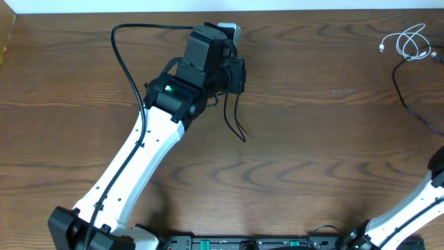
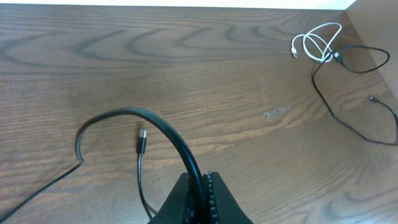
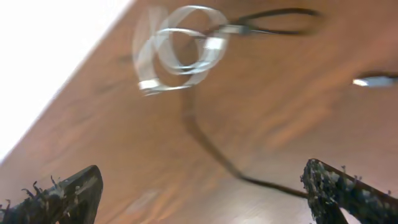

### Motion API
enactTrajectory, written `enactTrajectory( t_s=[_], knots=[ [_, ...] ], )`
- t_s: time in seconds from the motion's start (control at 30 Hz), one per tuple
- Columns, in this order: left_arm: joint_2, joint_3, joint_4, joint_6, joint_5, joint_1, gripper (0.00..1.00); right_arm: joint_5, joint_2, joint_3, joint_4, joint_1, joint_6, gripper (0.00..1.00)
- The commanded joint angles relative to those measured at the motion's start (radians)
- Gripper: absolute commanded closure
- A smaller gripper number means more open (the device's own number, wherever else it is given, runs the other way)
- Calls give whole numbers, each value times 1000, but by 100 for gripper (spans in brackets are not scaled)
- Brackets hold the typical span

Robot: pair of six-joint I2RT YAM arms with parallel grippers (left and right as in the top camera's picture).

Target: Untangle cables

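Observation:
My left gripper point(image 1: 233, 73) is at the table's far middle, shut on a black cable point(image 2: 134, 115). In the left wrist view that cable arcs up out of my jaws point(image 2: 202, 186), and its plug end point(image 2: 142, 138) hangs in the air. In the overhead view its strands point(image 1: 236, 119) trail below the gripper. A white cable point(image 1: 409, 42) is coiled in small loops at the far right, touching a second black cable point(image 1: 411, 101); both show in the left wrist view, white point(image 2: 320, 42) and black point(image 2: 339, 106). My right gripper point(image 3: 200, 173) is open and empty above that black cable point(image 3: 208, 140), near the white coil point(image 3: 180, 46). The view is blurred.
The wooden table's far edge point(image 1: 312, 7) runs close behind the left gripper and the white coil. The right arm point(image 1: 430, 191) comes in at the lower right corner. The left arm's own thick black wire point(image 1: 128, 55) loops over the table's left part.

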Motion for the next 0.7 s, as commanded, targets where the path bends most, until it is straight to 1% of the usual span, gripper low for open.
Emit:
enactTrajectory(
  t_s=[0.0, 0.1, 0.2, 0.3, 0.37, 0.43, 0.53, 0.6, 0.63, 0.67],
  knots=[
    [4, 5, 5, -5, 4, -1, 93, -286, -119, 5, -24, 17, -77, 1],
    [4, 5, 31, -5, 5, -1, 93, -357, -137, 5, -54, 50, -109, 3],
    [4, 5, 85, -7, 5, -1, 92, -375, -137, 5, -99, 105, -121, 3],
    [6, 5, 126, -54, 4, -1, 92, -379, -136, 3, -147, 183, -137, 4],
    [11, 5, 145, -106, 4, -1, 92, -387, -135, 1, -168, 246, -177, 4],
    [18, 5, 153, -192, 3, 0, 92, -394, -134, 1, -179, 326, -235, 4],
    [21, 5, 156, -335, -18, 8, 92, -407, -134, 1, -179, 425, -268, 4],
    [21, 5, 167, -443, -35, 24, 93, -470, -134, 1, -178, 490, -314, 4],
    [21, 5, 174, -507, -35, 35, 93, -504, -134, 1, -177, 522, -337, 3],
    [21, 5, 178, -601, -36, 51, 92, -527, -134, 1, -175, 551, -354, 3]
  ],
)
